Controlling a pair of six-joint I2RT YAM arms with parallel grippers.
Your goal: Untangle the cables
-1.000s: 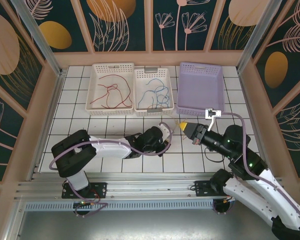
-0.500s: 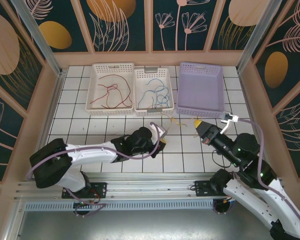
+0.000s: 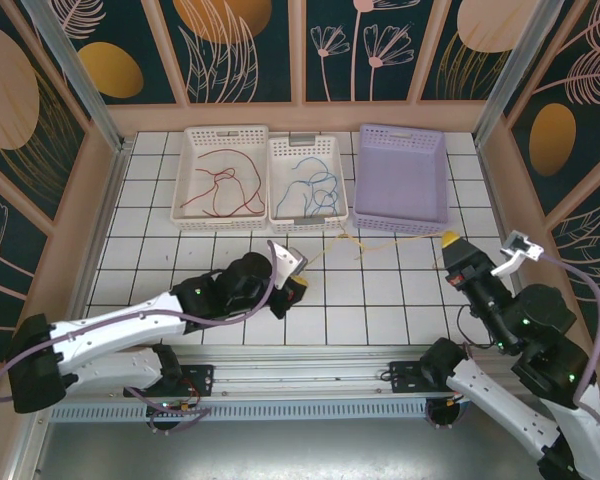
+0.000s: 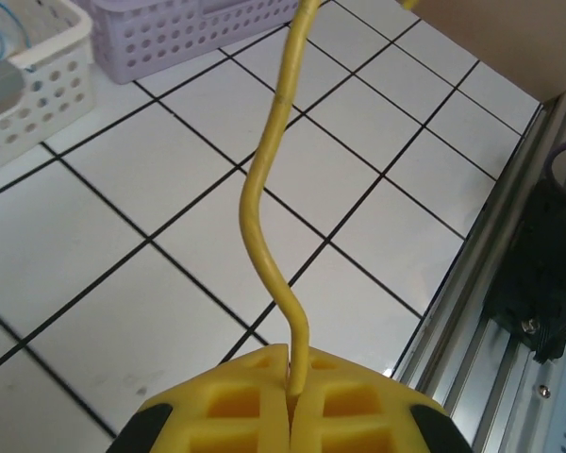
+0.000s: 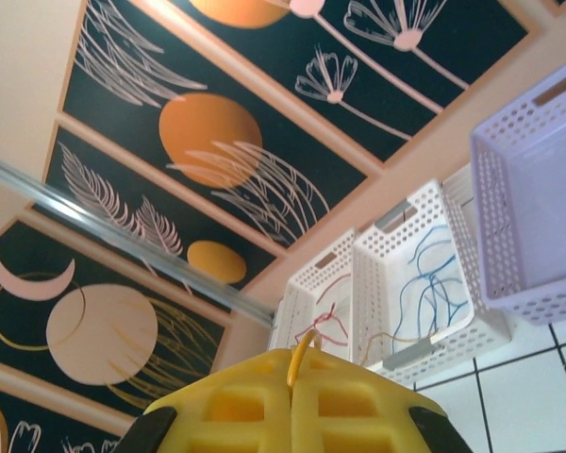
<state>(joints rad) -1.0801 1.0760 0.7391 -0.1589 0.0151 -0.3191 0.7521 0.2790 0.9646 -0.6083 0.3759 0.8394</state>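
The left gripper is held well above the white tiled table, near the front edge, its yellow fingers clenched on one end of a yellow cable. In the left wrist view the cable rises out of the seam between the pads and bends away across the tiles. To the right and slightly farther back, the right gripper is clamped on the cable's other end, a short stub poking out between its fingers. The cable runs between the two grippers, kinked near its middle, just in front of the baskets. Along the far side stand three baskets: a white basket holding red cables, a second white basket holding blue cables, and a purple basket.
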